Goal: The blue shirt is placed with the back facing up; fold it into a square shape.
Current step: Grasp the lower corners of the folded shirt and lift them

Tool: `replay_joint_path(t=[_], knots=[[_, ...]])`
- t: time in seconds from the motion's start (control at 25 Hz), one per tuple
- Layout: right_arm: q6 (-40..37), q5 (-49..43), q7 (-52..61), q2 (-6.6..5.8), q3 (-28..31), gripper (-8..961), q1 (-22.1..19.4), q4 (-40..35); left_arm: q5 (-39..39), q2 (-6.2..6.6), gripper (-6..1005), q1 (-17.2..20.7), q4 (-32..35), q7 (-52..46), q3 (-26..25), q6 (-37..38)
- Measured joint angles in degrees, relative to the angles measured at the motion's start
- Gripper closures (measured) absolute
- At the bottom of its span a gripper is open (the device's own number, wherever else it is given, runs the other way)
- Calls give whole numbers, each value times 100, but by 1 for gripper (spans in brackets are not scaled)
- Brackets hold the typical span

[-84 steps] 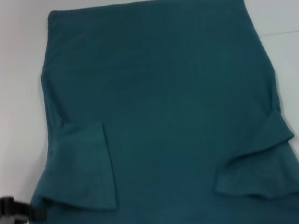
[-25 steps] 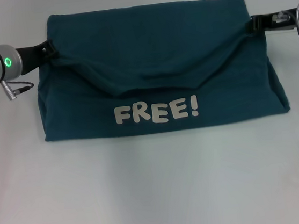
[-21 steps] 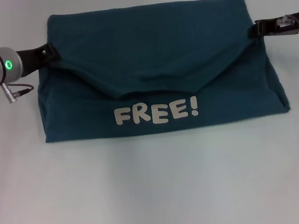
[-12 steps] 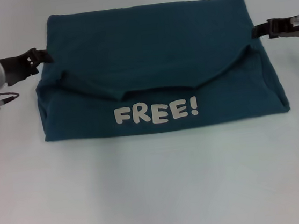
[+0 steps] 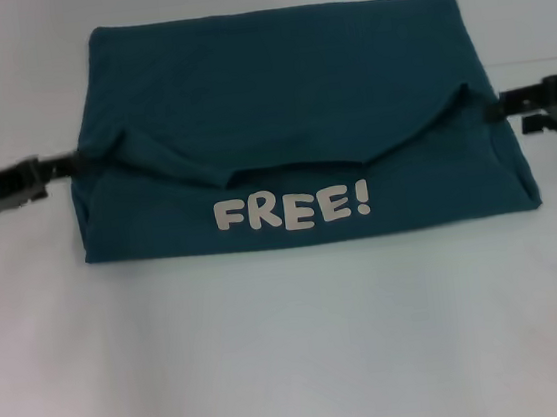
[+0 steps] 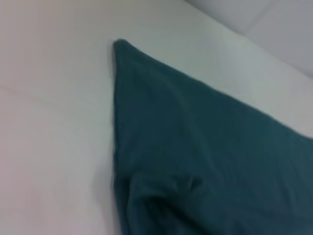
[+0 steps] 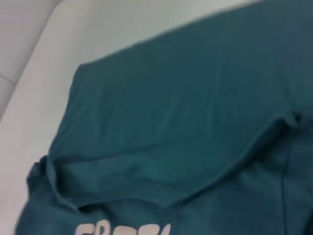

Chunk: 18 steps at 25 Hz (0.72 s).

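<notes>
A: Both end effectors have moved from the shirt's far corners to its mid-sides since a second ago, and the top layer's sagging edge now lies lower and flatter.

B: Noted. Where is the blue shirt point(image 5: 291, 96) now?

A: Folded in half on the white surface point(image 5: 294, 348), a wide rectangle. The white print "FREE!" point(image 5: 292, 208) faces up on the lower layer, near the shirt's near edge. The upper layer's edge curves across the shirt just beyond the print, and its two ends pucker up at the shirt's left and right sides.

B: Left end effector point(image 5: 70, 165)?

A: At the shirt's left edge, level with the pucker, tip touching or just beside the fabric. Whether its fingers are parted or pinched, I cannot tell. Its wrist view shows only one shirt corner and folded cloth on the surface, no fingers.

B: Right end effector point(image 5: 496, 107)?

A: At the shirt's right edge, beside the raised pucker. Its fingers look parted, one above the other, with the tips just off the cloth and no fabric between them. Its wrist view looks across the shirt to the print's top.
</notes>
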Motion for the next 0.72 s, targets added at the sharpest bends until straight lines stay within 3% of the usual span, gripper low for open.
replay_joint_path(t=[0.32,0.48,0.72], knots=[[-716,5,779,-630,344,159,53,27,58,-10,195,187,-11,133,40,97],[-876,-8,897,-751,420,159,131,37,112,-25,196,159,-41,156,195,36],[-913,-65,982,-785,385,158,226,38,120,-41,197,181,-170,261,415,-215]])
